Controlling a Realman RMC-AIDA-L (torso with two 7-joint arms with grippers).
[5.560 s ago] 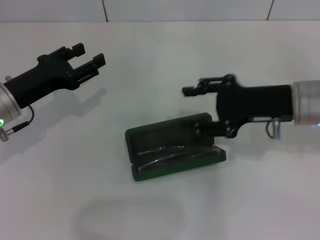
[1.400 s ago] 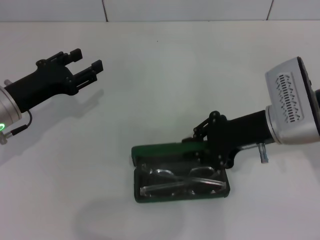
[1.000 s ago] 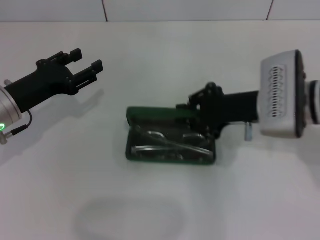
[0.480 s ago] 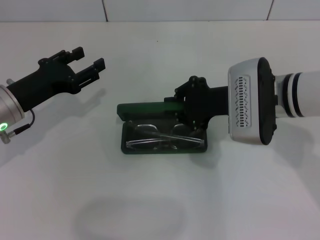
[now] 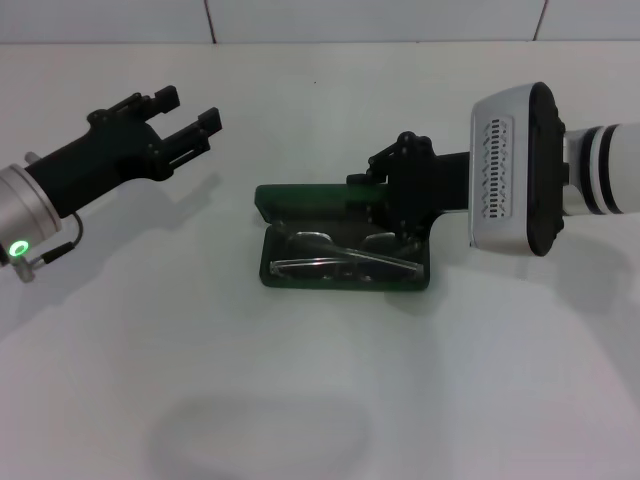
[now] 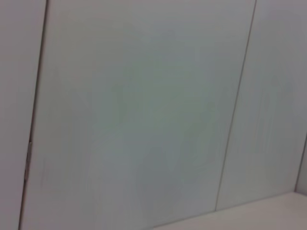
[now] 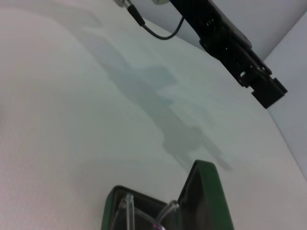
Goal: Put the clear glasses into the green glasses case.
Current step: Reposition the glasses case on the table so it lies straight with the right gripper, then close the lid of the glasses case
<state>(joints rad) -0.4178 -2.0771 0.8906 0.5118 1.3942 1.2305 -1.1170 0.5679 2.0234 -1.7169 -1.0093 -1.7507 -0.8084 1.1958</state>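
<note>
Now my right gripper (image 5: 385,200) reaches down at a slant, clamped on one green glasses case (image 5: 345,285) lid; one clear glasses (image 5: 340,258) inside; left gripper (image 5: 190,120) hovers, fingers apart

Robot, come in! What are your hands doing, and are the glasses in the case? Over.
Right gripper at the green glasses case lid. Clear glasses lying inside, case open. Left gripper open, off to the left. Nothing in the way.

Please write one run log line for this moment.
glasses: inside open case | right claw: at case lid | left claw: open, parked far left
</note>
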